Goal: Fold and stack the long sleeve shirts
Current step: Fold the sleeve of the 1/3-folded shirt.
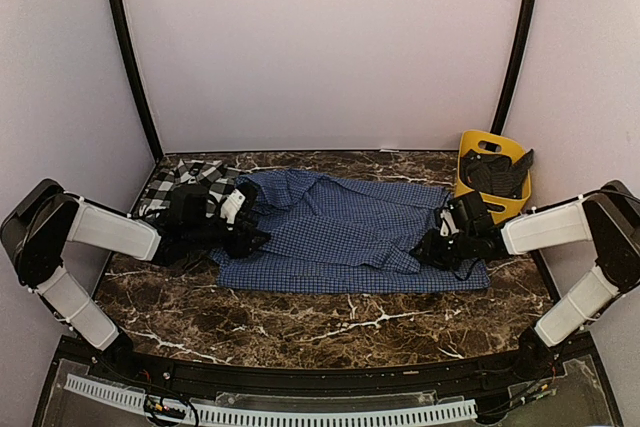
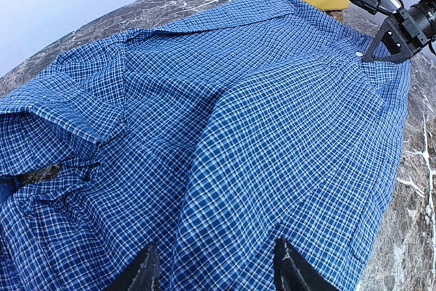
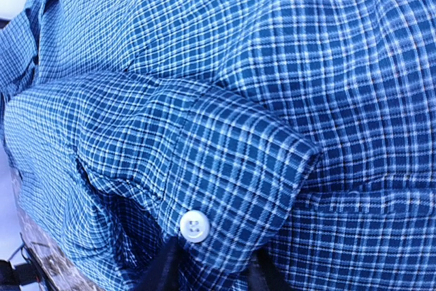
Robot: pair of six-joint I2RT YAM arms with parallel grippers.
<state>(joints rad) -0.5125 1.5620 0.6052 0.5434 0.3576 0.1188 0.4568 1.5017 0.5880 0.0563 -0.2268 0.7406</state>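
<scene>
At right in the top view, the blue shirt cuff (image 3: 231, 161) is straddled for folding by the right gripper (image 1: 432, 247), grip unclear; the left gripper (image 2: 214, 272) is held open.

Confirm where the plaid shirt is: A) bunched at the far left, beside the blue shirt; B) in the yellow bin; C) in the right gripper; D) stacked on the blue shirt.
A: the top view shows the plaid shirt bunched in the far-left corner, next to the spread-out blue shirt.
</scene>
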